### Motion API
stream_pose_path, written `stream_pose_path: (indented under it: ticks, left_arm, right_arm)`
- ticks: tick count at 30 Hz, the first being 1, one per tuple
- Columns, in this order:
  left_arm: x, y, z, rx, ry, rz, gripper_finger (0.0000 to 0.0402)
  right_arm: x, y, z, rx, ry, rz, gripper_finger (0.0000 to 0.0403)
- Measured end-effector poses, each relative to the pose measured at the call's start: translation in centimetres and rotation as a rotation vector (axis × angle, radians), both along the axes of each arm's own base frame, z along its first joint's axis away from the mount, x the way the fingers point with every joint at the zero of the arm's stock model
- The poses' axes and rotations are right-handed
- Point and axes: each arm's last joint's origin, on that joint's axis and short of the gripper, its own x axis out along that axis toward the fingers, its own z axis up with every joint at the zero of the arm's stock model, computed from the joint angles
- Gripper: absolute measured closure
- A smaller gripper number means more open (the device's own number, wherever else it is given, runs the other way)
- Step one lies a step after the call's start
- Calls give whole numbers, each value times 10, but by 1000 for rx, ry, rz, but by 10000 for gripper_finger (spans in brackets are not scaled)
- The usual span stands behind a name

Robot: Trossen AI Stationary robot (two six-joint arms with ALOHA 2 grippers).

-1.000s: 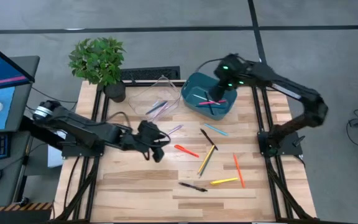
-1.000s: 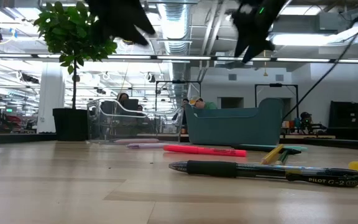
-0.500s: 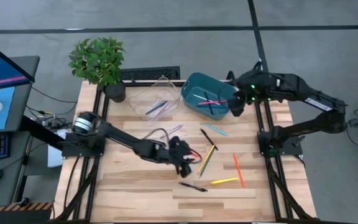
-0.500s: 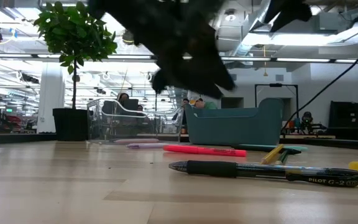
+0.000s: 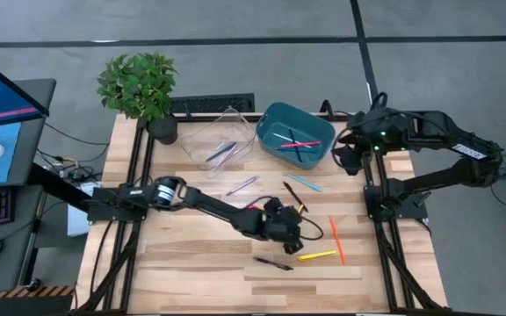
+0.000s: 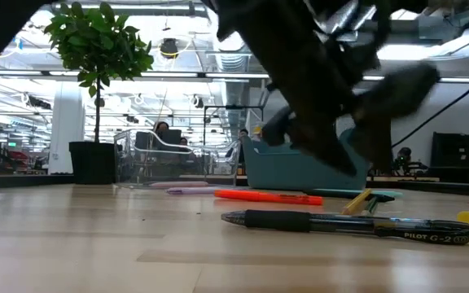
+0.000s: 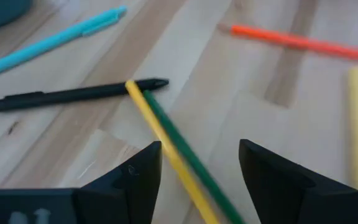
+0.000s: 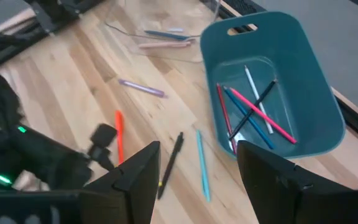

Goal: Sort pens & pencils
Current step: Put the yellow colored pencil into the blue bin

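Note:
Loose pens and pencils lie on the wooden table: a purple one (image 5: 242, 185), a black one (image 5: 293, 193), a teal one (image 5: 306, 183), an orange one (image 5: 336, 240), a yellow one (image 5: 317, 256) and a black pen (image 5: 272, 262). My left gripper (image 5: 293, 239) is open, low over a yellow pencil (image 7: 166, 155) and a green pencil (image 7: 191, 158) that lie side by side. One finger stands on each side of the pair (image 7: 201, 168). My right gripper (image 5: 341, 158) is open (image 8: 197, 180), above the table beside the teal bin (image 5: 264, 123), which holds several pens (image 8: 253, 112).
A clear container (image 5: 202, 132) with a few pens sits left of the teal bin. A potted plant (image 5: 139, 88) stands at the far left corner. A red marker (image 6: 267, 196) lies mid-table, and the black pen (image 6: 340, 221) lies nearest the low camera. Bare wood shows on the table's left half.
My left gripper has swept from the table's left-middle toward the right and near side and come down over the yellow and green pencils. My right gripper has drawn back from above the teal bin toward the table's right edge.

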Motion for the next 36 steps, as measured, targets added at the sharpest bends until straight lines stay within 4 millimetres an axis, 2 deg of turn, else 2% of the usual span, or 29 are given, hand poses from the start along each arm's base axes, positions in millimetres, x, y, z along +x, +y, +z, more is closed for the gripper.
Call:
stream_pose_path:
  ticks: [2,8,11,15,24,31,36]
  left_arm:
    - [4,2,-7,31,46,32,196]
    - [7,13,-11,35,64,89,196]
    - [6,19,-13,29,95,93,208]
    - [7,26,-14,-54,122,50,254]
    - [7,33,-15,-103,161,14,389]
    - [6,34,-13,-118,181,-8,399]
    - [9,33,6,-115,205,-37,401]
  right_arm:
    - [-5,2,2,3,-18,7,171]
    - [-17,9,7,20,-69,28,171]
    - [-23,12,9,33,-91,35,171]
    - [-28,16,10,38,-111,53,171]
    - [-32,18,12,5,-126,24,171]
    - [-31,18,11,5,-124,25,171]
    - [-31,18,12,5,-129,25,171]
